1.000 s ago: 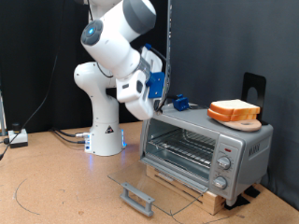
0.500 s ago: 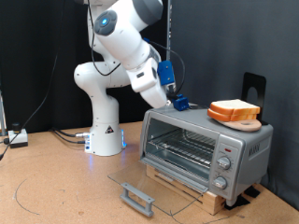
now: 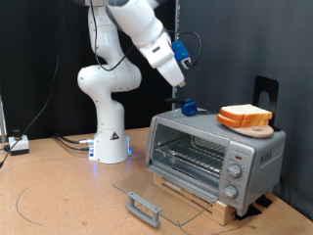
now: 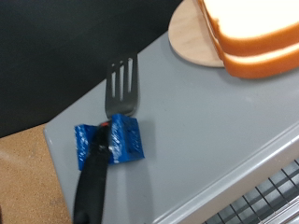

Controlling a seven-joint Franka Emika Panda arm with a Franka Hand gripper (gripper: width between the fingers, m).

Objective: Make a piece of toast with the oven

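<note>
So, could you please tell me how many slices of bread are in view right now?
2. Both sit stacked on a small wooden board on top of the oven, at the exterior view's right: the upper slice lies directly on the lower slice. Neither is inside the oven.

The brown table (image 3: 59, 191) carries the oven (image 3: 215, 157) and robot base (image 3: 111, 147).

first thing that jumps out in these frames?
The white arm reared up high, its gripper in the air above the oven, holding nothing visible. Next, the oven's glass door lying open flat with the rack bare, while two bread slices are stacked on a wooden board on the oven's top, toward the exterior view's right. Near them lies a fork with blue tape round its handle.
</note>
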